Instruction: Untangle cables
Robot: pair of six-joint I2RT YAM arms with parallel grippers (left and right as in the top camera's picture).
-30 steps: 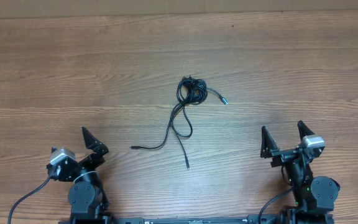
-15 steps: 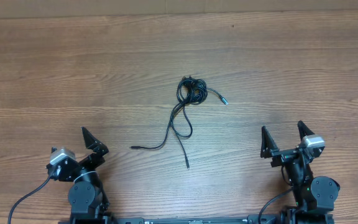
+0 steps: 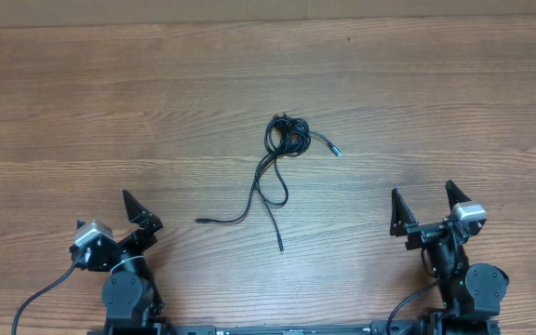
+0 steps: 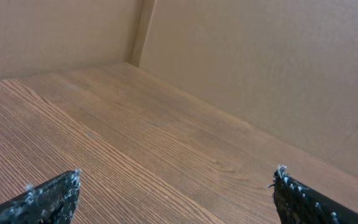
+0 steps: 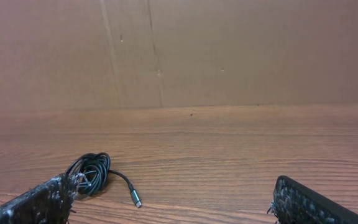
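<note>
At the near edge of the tabletop (image 3: 82,102), the left gripper (image 3: 140,212) is seen with its jaws spread wide and nothing between them; the right gripper (image 3: 423,193) is likewise released and empty. Both are kept well apart from the cables (image 3: 288,137), which lie roughly between them, further out on the wood. Two loose tails are found nearest the arms, one plug end (image 3: 200,221) pointing left and another (image 3: 280,248) pointing toward the robot. Beyond these, the cords are gathered into a tight knotted coil (seen low and to the left in the right wrist view), from which a short lead with a bluish tip (image 3: 337,152) runs out to the right. A brown cardboard wall (image 5: 229,50) is seen behind the tabletop.
</note>
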